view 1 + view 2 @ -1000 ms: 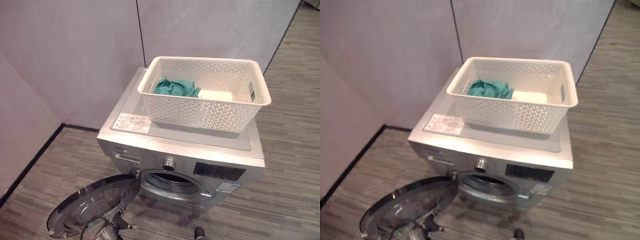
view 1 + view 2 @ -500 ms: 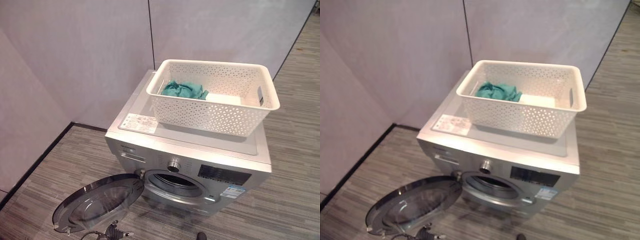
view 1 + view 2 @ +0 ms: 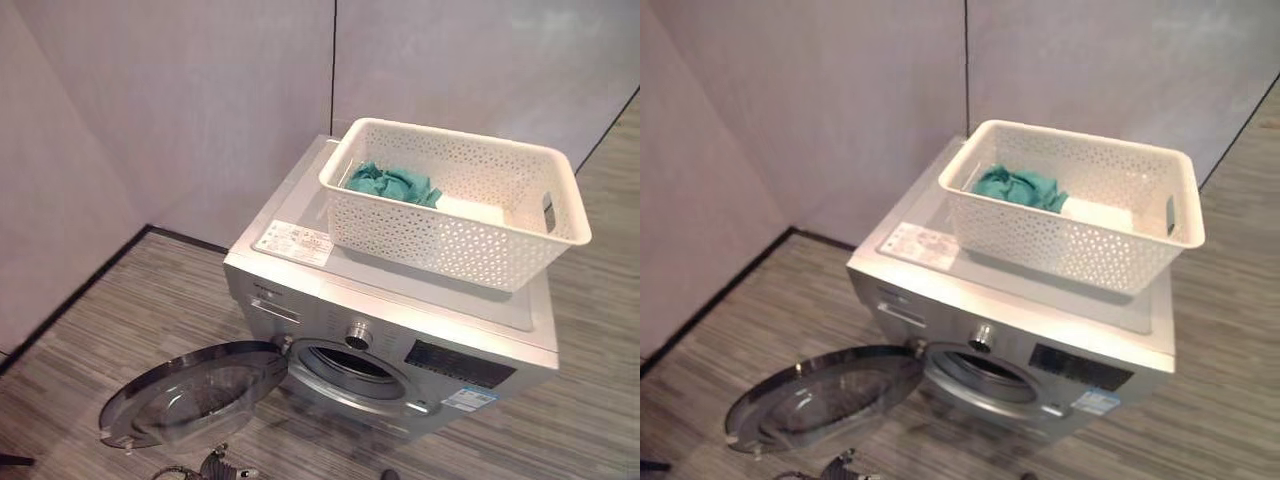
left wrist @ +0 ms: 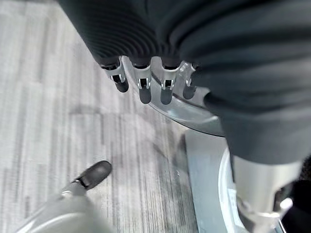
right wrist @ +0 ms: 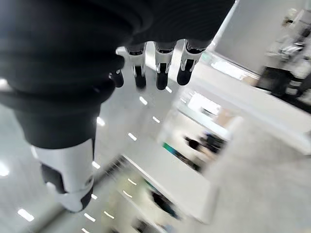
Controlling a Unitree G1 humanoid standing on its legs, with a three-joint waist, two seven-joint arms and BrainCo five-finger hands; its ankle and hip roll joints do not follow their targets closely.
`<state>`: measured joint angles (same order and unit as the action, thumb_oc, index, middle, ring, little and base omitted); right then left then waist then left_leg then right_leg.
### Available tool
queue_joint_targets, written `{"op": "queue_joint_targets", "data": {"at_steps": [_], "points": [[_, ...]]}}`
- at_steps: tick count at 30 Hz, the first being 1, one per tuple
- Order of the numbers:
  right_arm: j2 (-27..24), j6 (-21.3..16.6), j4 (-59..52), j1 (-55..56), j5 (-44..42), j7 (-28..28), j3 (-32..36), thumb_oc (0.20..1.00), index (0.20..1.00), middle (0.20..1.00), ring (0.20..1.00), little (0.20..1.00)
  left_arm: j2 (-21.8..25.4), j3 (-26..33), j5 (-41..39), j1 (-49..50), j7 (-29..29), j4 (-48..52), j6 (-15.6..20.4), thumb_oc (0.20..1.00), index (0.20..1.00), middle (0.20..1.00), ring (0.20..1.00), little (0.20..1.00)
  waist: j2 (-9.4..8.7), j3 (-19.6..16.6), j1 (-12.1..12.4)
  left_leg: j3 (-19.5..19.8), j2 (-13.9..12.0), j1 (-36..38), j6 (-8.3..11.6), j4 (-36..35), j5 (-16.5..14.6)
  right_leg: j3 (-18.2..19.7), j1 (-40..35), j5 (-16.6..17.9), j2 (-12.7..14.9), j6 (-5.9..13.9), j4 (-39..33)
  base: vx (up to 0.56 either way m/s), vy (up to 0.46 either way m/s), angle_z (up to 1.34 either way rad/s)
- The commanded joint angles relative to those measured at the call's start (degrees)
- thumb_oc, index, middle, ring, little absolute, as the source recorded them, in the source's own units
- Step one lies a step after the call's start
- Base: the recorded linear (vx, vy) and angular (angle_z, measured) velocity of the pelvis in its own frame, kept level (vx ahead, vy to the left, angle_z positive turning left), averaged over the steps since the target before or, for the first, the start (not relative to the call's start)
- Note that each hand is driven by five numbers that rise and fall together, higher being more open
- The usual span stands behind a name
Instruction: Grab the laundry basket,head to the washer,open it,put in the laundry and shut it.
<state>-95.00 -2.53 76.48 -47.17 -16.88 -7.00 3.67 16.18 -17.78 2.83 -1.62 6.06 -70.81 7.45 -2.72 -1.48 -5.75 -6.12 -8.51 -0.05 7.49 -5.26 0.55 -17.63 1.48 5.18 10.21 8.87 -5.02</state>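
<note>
A white perforated laundry basket [image 3: 455,232] stands on top of the silver front-loading washer [image 3: 300,205]. In the basket lies a teal cloth [image 3: 392,183]. The washer's round door [image 3: 190,390] is swung wide open to the left, low over the floor, and the drum opening [image 3: 350,365] is bare. My left hand [image 4: 141,87] hangs over the floor beside the door's rim, fingers relaxed, thumb [image 4: 92,174] apart, nothing in it. My right hand [image 5: 158,73] has its fingers straight and is empty.
Grey partition walls [image 3: 200,100] stand close behind and to the left of the washer, meeting in a corner with a dark baseboard [image 3: 70,300]. Striped grey floor [image 3: 120,310] spreads in front and to the right. The open door takes up the floor left of the drum.
The whole picture has shifted, so the camera moved: washer and basket now sit further right in view. Basket, laundry and door hold the same places relative to each other.
</note>
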Motion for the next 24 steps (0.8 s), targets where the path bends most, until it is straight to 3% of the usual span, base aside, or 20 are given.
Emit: {"op": "queue_joint_targets", "data": {"at_steps": [1, 3, 4, 5, 6, 7, 8, 9, 10, 11, 12, 13, 14, 16, 24], "points": [[3.84, -3.68, -5.37, -15.22, -5.2, -0.74, -16.56, 1.0, 1.0, 1.0, 1.0, 1.0, 3.32, -0.33, 0.63, -2.45, 1.15, -2.55, 1.85, 1.0, 1.0, 1.0, 1.0, 1.0, -3.7, -1.45, 1.46, -0.82, -2.93, 2.26, 2.79, 0.26, -0.56, 7.06, 2.67, 2.55, 2.76, 5.08, 0.02, 0.01, 0.003, -0.08], [2.96, -6.45, -3.69, -22.62, -6.34, -0.44, -25.75, 1.0, 1.0, 1.0, 1.0, 1.0, 2.91, -0.35, 0.6, -2.62, 1.19, -2.69, 1.92, 1.0, 1.0, 1.0, 1.0, 1.0, -3.4, -1.71, 1.1, -0.69, -2.91, 2.31, 2.79, 0.26, -0.64, 7.1, 2.58, 2.52, 2.78, 5.07, 0.02, 0.01, 0.009, -0.06], [10.91, -8.69, -13.48, -17.93, -7.41, -5.4, -23.73, 1.0, 1.0, 1.0, 1.0, 1.0, -3.83, 1.6, -0.25, -1.28, 1.8, -1.42, 1.77, 1.0, 1.0, 1.0, 1.0, 1.0, 1.86, -1.1, -0.79, -0.92, -2.87, 2.56, 2.48, 0.26, -0.96, 7.29, 2.33, 2.29, 2.75, 5.0, 0.02, 0.0, 0.0, 0.0], [13.16, -7.22, -16.68, -13.24, -8.11, -1.67, -20.01, 1.0, 1.0, 1.0, 1.0, 1.0, -3.48, 1.6, -0.56, -0.98, 0.68, -2.0, 1.71, 1.0, 1.0, 1.0, 1.0, 1.0, 1.19, -1.1, -0.85, -0.9, -2.91, 2.2, 2.4, 0.26, -0.64, 7.36, 2.57, 2.47, 2.7, 4.84, 0.02, 0.01, 0.045, -0.08], [16.93, -8.6, -31.18, 1.16, -3.23, -5.25, -8.18, 1.0, 1.0, 1.0, 1.0, 1.0, -5.28, 3.08, -1.26, -0.41, 1.45, -1.59, 1.49, 1.0, 1.0, 1.0, 1.0, 1.0, 2.01, -0.95, -2.09, -0.97, -2.9, 2.45, 2.19, 0.26, -1.21, 7.64, 2.52, 2.31, 2.7, 4.82, 0.02, -0.01, 0.026, -0.2], [17.63, -8.21, -32.83, 5.91, -2.68, -5.61, -3.54, 1.0, 1.0, 1.0, 1.0, 1.0, -4.36, 2.56, -1.22, -0.41, 1.47, -1.58, 1.49, 1.0, 1.0, 1.0, 1.0, 1.0, 1.01, -1.13, -1.78, -0.81, -2.84, 2.18, 2.18, 0.26, -0.97, 7.52, 2.68, 2.48, 2.77, 4.78, 0.02, 0.0, 0.029, -0.09], [15.91, -6.29, -37.45, 18.96, -0.49, -1.24, 6.34, 1.0, 1.0, 1.0, 1.0, 1.0, -3.64, 3.84, -1.29, 0.06, 0.46, -1.96, 1.67, 1.0, 1.0, 1.0, 1.0, 1.0, 0.18, -1.13, -1.75, -0.9, -2.77, 1.95, 2.11, 0.26, -0.87, 7.67, 3.04, 2.41, 2.78, 4.64, 0.02, -0.01, 0.011, 0.11], [16.0, -6.26, -37.78, 20.32, -0.46, -1.22, 7.68, 1.0, 1.0, 1.0, 1.0, 1.0, -3.47, 3.56, -1.29, -0.01, 0.46, -1.97, 1.67, 1.0, 1.0, 1.0, 1.0, 1.0, 0.0, -1.12, -1.48, -0.89, -2.76, 1.95, 2.11, 0.26, -0.86, 7.67, 3.04, 2.41, 2.78, 4.64, 0.02, -0.02, 0.009, 0.38], [17.27, -7.09, -39.28, 31.25, 0.93, 0.06, 13.92, 1.0, 1.0, 1.0, 1.0, 1.0, -3.88, 4.68, -1.56, -0.04, -0.2, -2.24, 1.85, 1.0, 1.0, 1.0, 1.0, 1.0, -0.04, -0.8, -2.31, -0.97, -2.82, 1.81, 2.12, 0.26, -0.79, 7.79, 3.22, 2.53, 2.77, 4.57, 0.02, -0.02, -0.003, 0.36], [19.0, -6.32, -38.73, 34.96, 2.98, 0.63, 15.35, 1.0, 1.0, 1.0, 1.0, 1.0, -4.08, 5.06, -1.79, -0.06, -0.68, -2.51, 1.67, 1.0, 1.0, 1.0, 1.0, 1.0, -0.14, -0.62, -2.27, -0.95, -2.83, 1.72, 2.12, 0.26, -0.72, 7.75, 3.29, 2.49, 2.77, 4.56, 0.02, 0.0, 0.011, 0.31], [23.76, -5.76, -48.2, 32.86, 7.64, -2.34, 13.31, 1.0, 1.0, 1.0, 1.0, 1.0, -4.28, 3.39, -1.79, -0.24, -0.28, -2.51, 1.25, 1.0, 1.0, 1.0, 1.0, 1.0, -0.06, -0.4, -0.69, -0.81, -2.91, 2.04, 2.0, 0.26, -1.12, 7.65, 2.9, 2.24, 2.75, 4.54, 0.02, 0.01, 0.015, 0.2], [24.0, -5.49, -48.39, 32.41, 7.84, -2.5, 12.9, 1.0, 1.0, 1.0, 1.0, 1.0, -4.2, 3.64, -1.77, -0.22, -0.28, -2.5, 1.24, 1.0, 1.0, 1.0, 1.0, 1.0, -0.2, -0.46, -0.98, -0.77, -2.8, 1.85, 1.97, 0.26, -0.91, 7.66, 3.07, 2.4, 2.86, 4.52, 0.02, 0.0, 0.046, -0.15], [37.66, -3.11, -55.39, 33.26, 18.85, -2.94, 2.69, 1.0, 1.0, 1.0, 1.0, 1.0, -5.02, 4.51, -1.01, -0.86, 0.46, -2.04, 0.4, 1.0, 1.0, 1.0, 1.0, 1.0, 0.93, 0.34, 0.05, -0.06, -2.67, 1.66, 1.49, 0.26, -1.01, 7.03, 2.68, 2.12, 3.17, 4.32, 0.02, -0.02, 0.036, -0.4], [43.39, -1.95, -57.14, 35.78, 24.12, -2.68, -0.64, 1.0, 1.0, 1.0, 1.0, 1.0, -5.2, 4.44, -0.88, -2.23, 1.18, -1.92, 0.3, 1.0, 1.0, 1.0, 1.0, 1.0, 1.44, 0.87, 0.78, 0.47, -2.52, 1.5, 1.16, 0.26, -1.11, 6.55, 2.45, 1.84, 3.43, 4.09, 0.02, -0.01, 0.024, -0.37], [43.38, -3.0, -58.41, 33.58, 25.34, -3.06, -3.69, 1.0, 1.0, 1.0, 1.0, 1.0, -4.51, 3.91, -0.3, -2.05, 1.31, -0.92, 0.49, 1.0, 1.0, 1.0, 1.0, 1.0, 1.34, 1.32, 2.48, 1.09, -2.21, 1.74, 0.94, 0.26, -1.09, 5.89, 1.4, 1.51, 3.92, 3.99, 0.02, 0.0, -0.001, 0.11]]}}
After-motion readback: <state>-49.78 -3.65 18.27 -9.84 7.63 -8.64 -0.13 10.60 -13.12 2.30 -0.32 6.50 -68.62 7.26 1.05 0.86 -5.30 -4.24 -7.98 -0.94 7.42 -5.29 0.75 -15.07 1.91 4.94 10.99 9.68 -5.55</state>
